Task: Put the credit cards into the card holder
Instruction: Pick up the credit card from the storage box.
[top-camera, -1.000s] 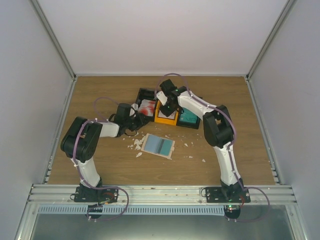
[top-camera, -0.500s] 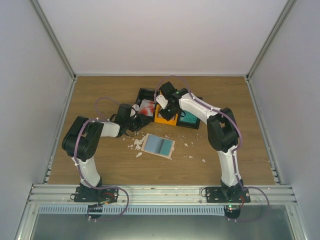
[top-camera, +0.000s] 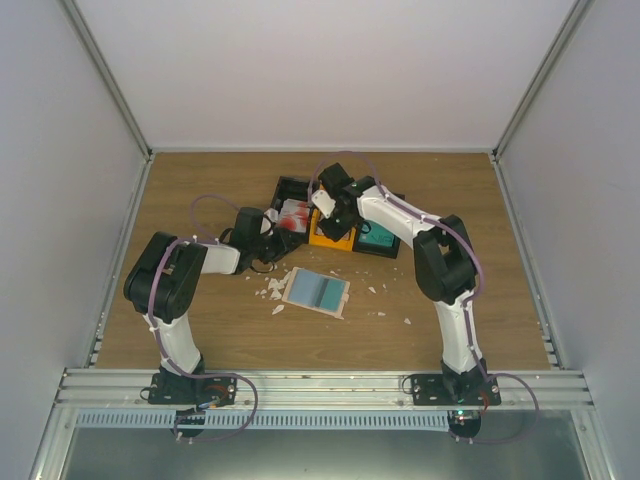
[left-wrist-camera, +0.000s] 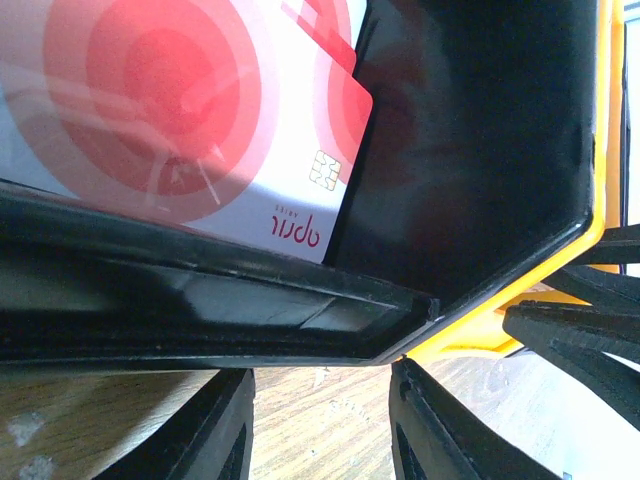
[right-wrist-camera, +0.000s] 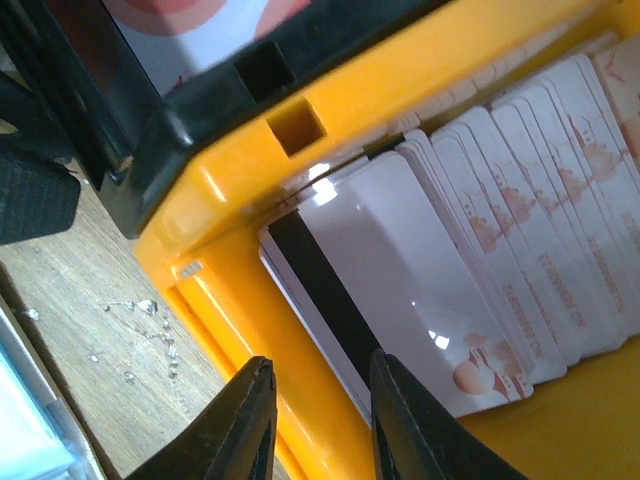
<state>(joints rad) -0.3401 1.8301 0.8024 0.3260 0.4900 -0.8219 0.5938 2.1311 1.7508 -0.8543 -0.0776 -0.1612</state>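
Cards (right-wrist-camera: 480, 270), pale ones, are stacked in the orange bin (right-wrist-camera: 225, 195); red cards (left-wrist-camera: 150, 100) lie in the black bin (left-wrist-camera: 460, 150) joined to its left. The holder (top-camera: 317, 291) is spread open on the tabletop (top-camera: 200, 330) just in front of the orange bin. The right gripper (right-wrist-camera: 320, 400) is poised over the orange bin's near wall, jaws parted and empty. The left gripper (left-wrist-camera: 320, 430) is held beside the black bin, likewise released. A pick seems to be in hand: the front card must be pinched by its edge and lifted clear.

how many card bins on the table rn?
3, joined in a row: left black bin holding red-and-white cards, orange bin in the middle, right black bin holding teal cards. The arms may hide others.
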